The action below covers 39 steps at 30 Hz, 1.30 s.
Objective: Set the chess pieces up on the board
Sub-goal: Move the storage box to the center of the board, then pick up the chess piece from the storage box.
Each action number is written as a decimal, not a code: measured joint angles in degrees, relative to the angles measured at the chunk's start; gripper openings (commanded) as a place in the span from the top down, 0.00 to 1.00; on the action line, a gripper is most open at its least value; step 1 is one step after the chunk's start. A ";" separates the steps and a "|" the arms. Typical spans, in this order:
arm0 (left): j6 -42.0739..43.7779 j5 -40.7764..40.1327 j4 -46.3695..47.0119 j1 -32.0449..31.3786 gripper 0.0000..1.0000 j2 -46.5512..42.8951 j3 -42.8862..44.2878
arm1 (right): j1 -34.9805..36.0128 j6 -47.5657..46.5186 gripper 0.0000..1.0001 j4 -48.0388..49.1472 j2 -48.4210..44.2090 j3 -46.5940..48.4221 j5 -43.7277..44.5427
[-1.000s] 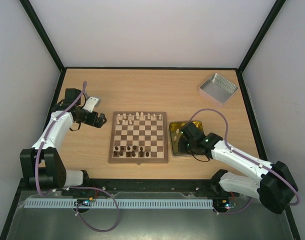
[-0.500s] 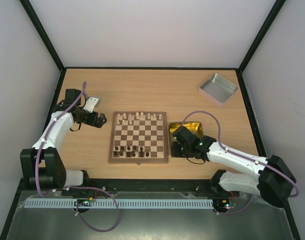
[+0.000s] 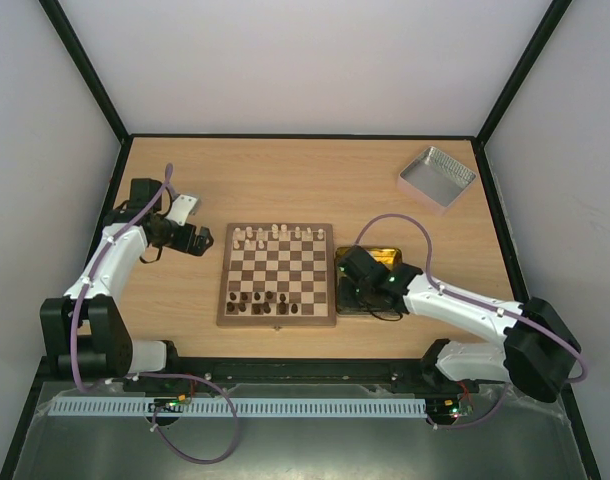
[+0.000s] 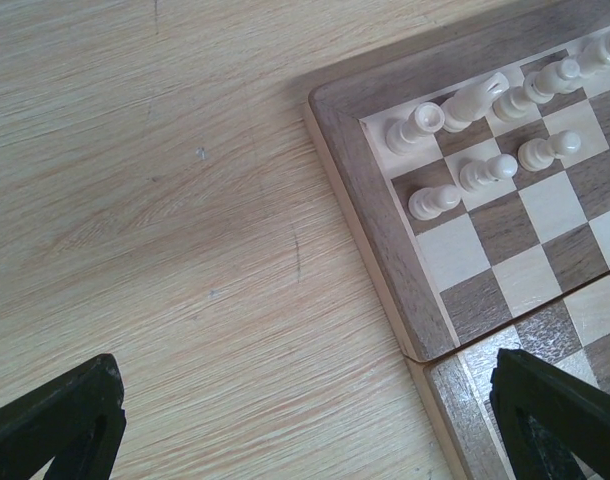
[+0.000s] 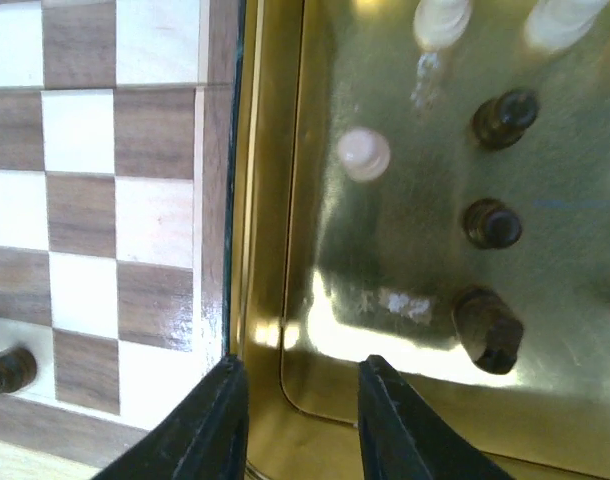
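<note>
Your right gripper (image 5: 300, 430) is hanging over the near left corner of the yellow tin (image 5: 270, 200), its fingers slightly apart and holding nothing. Ahead and to the right of them, three dark pieces (image 5: 492, 222) and some pale pieces (image 5: 363, 153) are sitting in the tin, apparently upright with their tops toward the camera. The board (image 5: 115, 200) is lying just left of the fingers, beside the tin. Your left gripper (image 4: 310, 440) is gaping wide near the board's corner, where more pale pieces are standing upright.

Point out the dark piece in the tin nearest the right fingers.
The dark piece lowest in the right wrist view; the others in the tin sit farther from the fingers.
</note>
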 measured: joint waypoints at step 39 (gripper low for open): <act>-0.33 2.64 0.13 0.74 0.01 -2.47 -1.31 | -8.50 -8.52 0.85 -6.40 13.00 12.85 1.11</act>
